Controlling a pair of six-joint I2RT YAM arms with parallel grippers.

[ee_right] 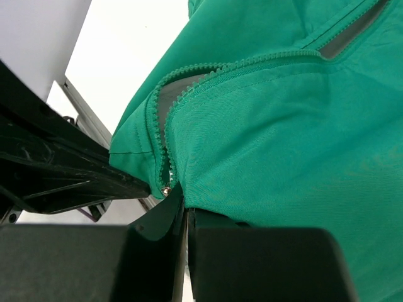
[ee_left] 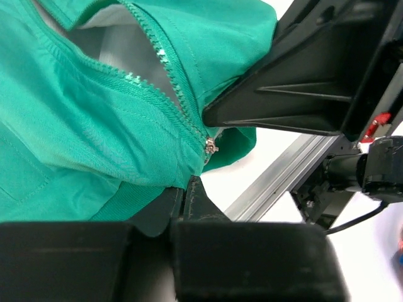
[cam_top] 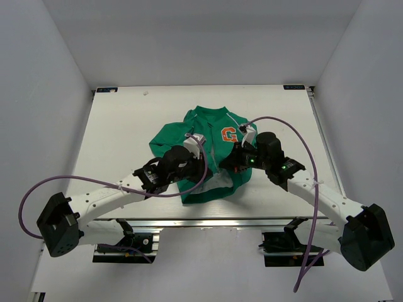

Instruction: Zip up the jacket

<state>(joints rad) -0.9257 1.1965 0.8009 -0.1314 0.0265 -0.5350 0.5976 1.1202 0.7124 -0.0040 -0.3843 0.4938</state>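
The green jacket lies in the middle of the table, collar to the far side, with the orange "G" patch showing. Its zip is open and grey lining shows between the teeth. My left gripper is shut on the jacket's bottom edge, just below a small metal zip end. My right gripper is shut on the other front's bottom edge, beside the metal zip end. The two grippers are close together at the hem.
An aluminium rail runs along the table's near edge and also shows in the left wrist view. Purple cables loop over both arms. White walls close in the table on the left, right and far sides.
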